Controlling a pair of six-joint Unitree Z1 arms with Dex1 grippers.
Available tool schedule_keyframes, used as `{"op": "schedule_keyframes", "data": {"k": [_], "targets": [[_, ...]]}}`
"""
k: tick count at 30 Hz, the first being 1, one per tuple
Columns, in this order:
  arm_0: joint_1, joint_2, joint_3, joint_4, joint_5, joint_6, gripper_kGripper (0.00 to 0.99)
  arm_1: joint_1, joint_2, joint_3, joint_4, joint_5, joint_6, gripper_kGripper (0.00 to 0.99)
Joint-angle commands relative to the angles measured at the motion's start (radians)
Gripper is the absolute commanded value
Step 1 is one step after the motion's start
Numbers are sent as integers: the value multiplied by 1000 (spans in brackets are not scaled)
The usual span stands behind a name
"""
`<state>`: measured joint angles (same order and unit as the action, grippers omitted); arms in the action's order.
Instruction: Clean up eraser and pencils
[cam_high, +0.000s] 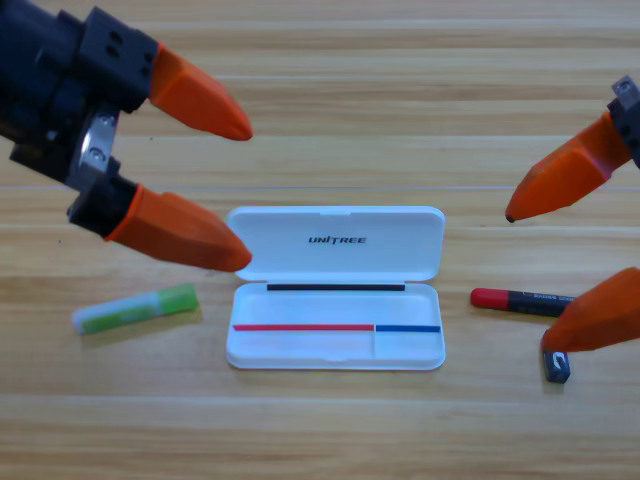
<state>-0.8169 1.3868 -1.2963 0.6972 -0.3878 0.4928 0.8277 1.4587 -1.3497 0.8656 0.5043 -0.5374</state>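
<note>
Eraser (556, 365), both pencils (136, 309) (520, 300) on table (320, 430) | case (335, 342) open | left pincer (245, 195), right pincer (528, 280) agape

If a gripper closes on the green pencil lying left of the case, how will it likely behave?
The green pencil looks round-bodied and lies flat on the table, so a nudge would probably roll it. Its smooth translucent shell may slip between fingers. It seems rigid and light, likely lifting without bending.
</note>
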Motion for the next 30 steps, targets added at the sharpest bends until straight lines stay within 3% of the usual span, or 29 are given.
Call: {"op": "schedule_keyframes", "data": {"k": [1,10,19,21,25,27,30], "targets": [[-21,28,25,4,-3,10,966,31,17,6,-17,-17,1,950],[-21,20,32,8,7,12,965,31,-58,55,-17,-36,39,950],[-19,-14,19,18,73,21,962,25,-90,98,-4,-294,366,954],[-19,-9,-32,61,144,47,962,18,-83,115,-4,-328,456,954],[-19,67,-216,219,325,107,962,18,-34,153,-2,-494,659,953],[-15,89,-253,248,435,144,962,18,8,169,-4,-555,749,954],[28,116,-256,257,543,217,963,2,68,185,-2,-576,823,953]]}}
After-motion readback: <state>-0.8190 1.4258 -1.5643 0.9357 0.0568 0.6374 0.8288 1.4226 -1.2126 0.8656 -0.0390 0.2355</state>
